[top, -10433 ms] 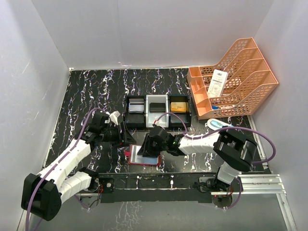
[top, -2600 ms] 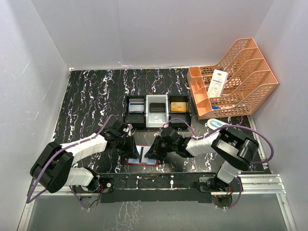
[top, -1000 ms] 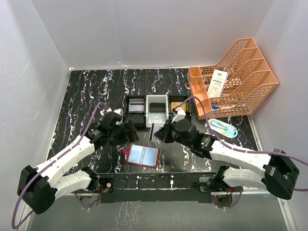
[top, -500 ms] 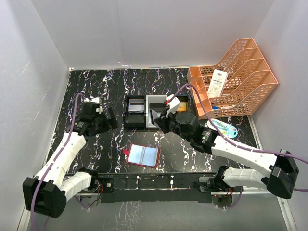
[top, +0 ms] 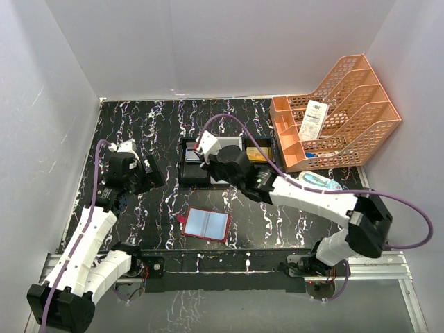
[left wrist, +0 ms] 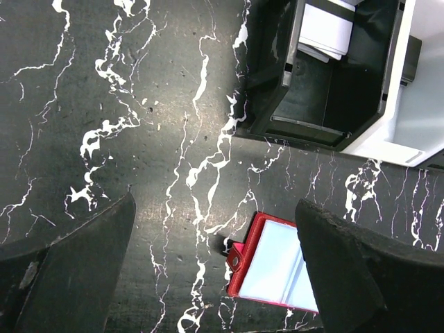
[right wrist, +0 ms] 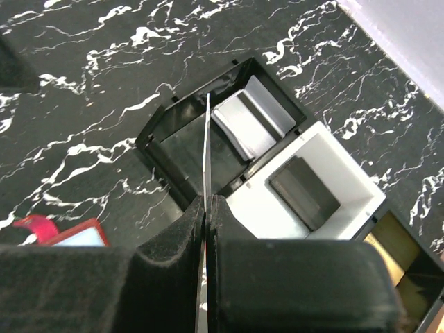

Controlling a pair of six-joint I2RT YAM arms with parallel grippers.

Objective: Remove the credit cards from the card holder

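The red card holder (top: 206,224) lies open near the table's front, its light-blue inside facing up. It also shows in the left wrist view (left wrist: 276,260), snap tab to the left. My right gripper (top: 200,157) is shut on a thin credit card (right wrist: 207,149), seen edge-on, above the left black compartment of the tray (right wrist: 161,142). A silvery card (right wrist: 248,125) lies in that compartment. My left gripper (top: 153,174) is open and empty, up above the table to the left of the tray, away from the holder (left wrist: 215,202).
The three-compartment tray (top: 182,173) holds a dark item in its white middle part (right wrist: 305,184) and an orange-gold card (top: 258,154) on the right. An orange mesh rack (top: 336,118) stands at the back right. A pale blue object (top: 318,182) lies beside it.
My right gripper has carried the card left, from the tray's middle to over its left compartment. My left arm has drawn back slightly. Earlier both grippers worked at the holder.
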